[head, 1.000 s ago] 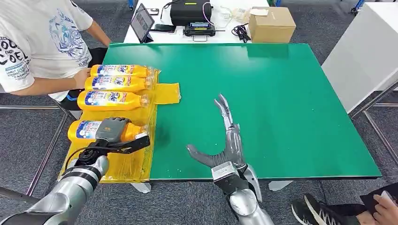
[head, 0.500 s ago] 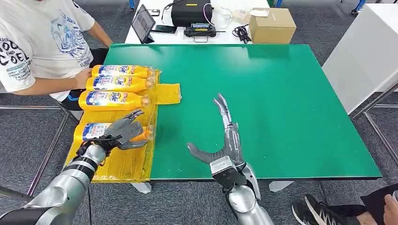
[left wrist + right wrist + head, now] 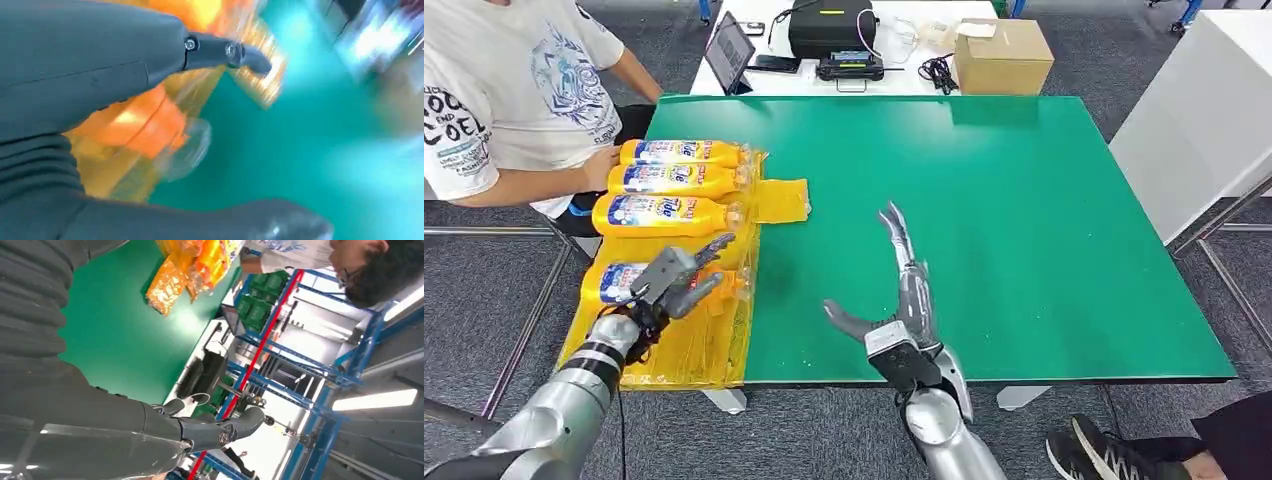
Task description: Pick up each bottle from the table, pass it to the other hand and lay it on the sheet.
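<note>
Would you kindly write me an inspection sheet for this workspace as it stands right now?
Surface: green table, bare on the right.
Job's things: four yellow bottles lie on the yellow sheet at the table's left edge; the nearest bottle sits partly behind the left robot hand.
Clutter: cardboard box, tablet and black case on the white table behind.
Robot hands: left robot hand open, above the nearest bottle; right robot hand open, flat over the green.
Cables: black cable bundle beside the box.
Surroundings: a seated person touches the far bottles.
</note>
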You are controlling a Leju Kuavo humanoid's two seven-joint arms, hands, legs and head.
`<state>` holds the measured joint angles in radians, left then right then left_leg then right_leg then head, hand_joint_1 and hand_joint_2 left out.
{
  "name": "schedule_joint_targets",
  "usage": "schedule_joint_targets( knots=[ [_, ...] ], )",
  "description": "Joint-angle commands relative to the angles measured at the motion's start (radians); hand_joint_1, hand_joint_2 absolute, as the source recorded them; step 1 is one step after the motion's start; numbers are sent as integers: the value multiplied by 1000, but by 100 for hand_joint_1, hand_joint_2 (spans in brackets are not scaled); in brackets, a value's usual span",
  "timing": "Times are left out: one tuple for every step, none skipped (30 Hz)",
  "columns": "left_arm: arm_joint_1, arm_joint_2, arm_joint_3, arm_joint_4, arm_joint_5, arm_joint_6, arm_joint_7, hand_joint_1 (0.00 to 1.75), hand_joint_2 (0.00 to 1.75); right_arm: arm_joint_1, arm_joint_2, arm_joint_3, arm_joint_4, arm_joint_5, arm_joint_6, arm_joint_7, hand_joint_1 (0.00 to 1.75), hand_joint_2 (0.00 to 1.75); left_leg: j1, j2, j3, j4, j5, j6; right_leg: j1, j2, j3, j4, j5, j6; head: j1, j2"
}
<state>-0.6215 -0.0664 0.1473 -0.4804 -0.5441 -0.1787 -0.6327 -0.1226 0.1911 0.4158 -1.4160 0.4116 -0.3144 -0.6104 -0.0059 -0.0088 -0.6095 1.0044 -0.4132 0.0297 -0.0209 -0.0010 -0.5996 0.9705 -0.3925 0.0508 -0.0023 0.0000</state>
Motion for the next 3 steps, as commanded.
schedule_joint_targets(
  knots=[
    [181, -159, 63, -546, 428, 352, -65, 0, 175, 16, -2, 2, 36, 16, -78, -10, 0, 175, 2, -2, -1, 1, -2, -1, 2, -3, 1, -1, -2, -1, 0, 0],
    [184, -178, 83, -560, 562, 300, -65, 0, 175, 32, 2, -7, 20, 3, -93, -17, 0, 175, 1, -2, -2, 1, -1, -1, 1, -2, 0, -1, -1, -1, 1, 0],
    [202, -191, 89, -625, 602, 299, -65, 0, 175, 40, 4, -12, 12, 5, -112, -34, 0, 175, 2, -1, -1, 2, -2, -2, 2, -2, 0, 0, -2, -2, 0, 0]
  ],
)
